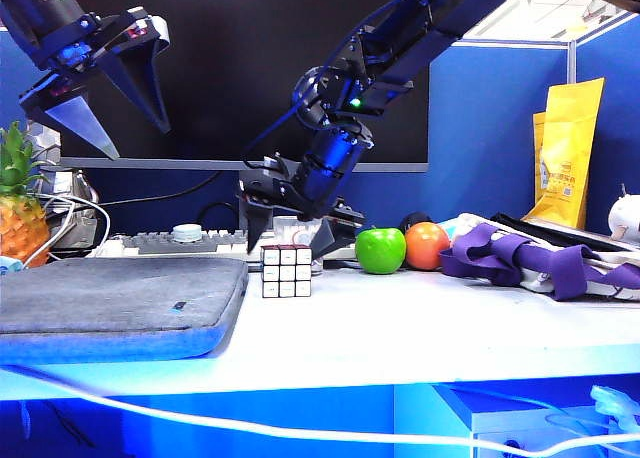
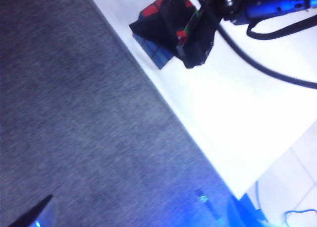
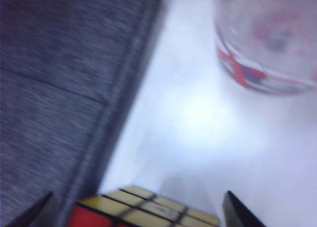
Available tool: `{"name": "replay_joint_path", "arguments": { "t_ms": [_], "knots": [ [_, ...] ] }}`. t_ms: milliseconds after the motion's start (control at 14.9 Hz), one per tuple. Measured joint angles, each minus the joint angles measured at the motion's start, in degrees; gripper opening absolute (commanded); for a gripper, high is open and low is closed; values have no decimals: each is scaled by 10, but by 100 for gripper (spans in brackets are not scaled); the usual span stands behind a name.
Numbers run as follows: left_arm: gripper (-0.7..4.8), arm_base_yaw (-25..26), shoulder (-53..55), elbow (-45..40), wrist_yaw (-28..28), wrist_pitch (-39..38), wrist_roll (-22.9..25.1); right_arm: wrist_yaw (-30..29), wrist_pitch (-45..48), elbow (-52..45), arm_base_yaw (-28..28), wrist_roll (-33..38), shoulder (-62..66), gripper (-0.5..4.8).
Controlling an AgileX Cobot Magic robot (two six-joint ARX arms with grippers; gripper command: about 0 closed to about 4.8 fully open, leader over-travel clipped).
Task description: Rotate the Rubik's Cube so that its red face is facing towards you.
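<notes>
Far left on the white counter sits a spiky pineapple, then a flat grey fabric pad covering the left part of the surface. High above the pad hangs the left claw, prongs spread wide, nothing between them, touching nothing; judging by the height it is parked clear of the work. Just right of the pad's edge stands the small black-gridded Rubik's Cube, flat on the counter, pale stickers toward the exterior camera. Left wrist view shows the red face and a blue side next to it, so red is not yet facing front. Right claw is low, right behind and over the cube, prongs apart and straddling it: right wrist view has both dark tips flanking the cube's upper edge, yellow stickers showing. Whether a prong touches the cube I cannot tell; no clamp visible, and the spread looks set wide to take the cube's full width before closing. Clear patterned glass cup stands just beyond the cube, close enough to get bumped on a twist. Further right: a shiny green apple, an orange round fruit, purple straps, a yellow pouch against the blue partition.
</notes>
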State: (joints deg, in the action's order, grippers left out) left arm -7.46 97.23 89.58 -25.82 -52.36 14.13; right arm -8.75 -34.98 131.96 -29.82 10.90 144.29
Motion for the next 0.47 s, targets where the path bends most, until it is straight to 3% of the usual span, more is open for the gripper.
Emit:
{"name": "replay_joint_path", "arguments": {
  "t_ms": [67, 202, 269, 471],
  "knots": [
    [479, 0, 0, 0, -6, 0, 0, 1, -9, 0, 0, -1, 0, 479],
    [479, 0, 0, 0, -7, 0, 0, 2, -22, 0, 0, -13, 0, 479],
    [479, 0, 0, 0, -8, 0, 0, 4, -25, 0, 0, -14, 1, 446],
    [479, 0, 0, 0, -10, -1, -1, 10, -36, 0, -1, -17, 10, 215]
  ]
}}
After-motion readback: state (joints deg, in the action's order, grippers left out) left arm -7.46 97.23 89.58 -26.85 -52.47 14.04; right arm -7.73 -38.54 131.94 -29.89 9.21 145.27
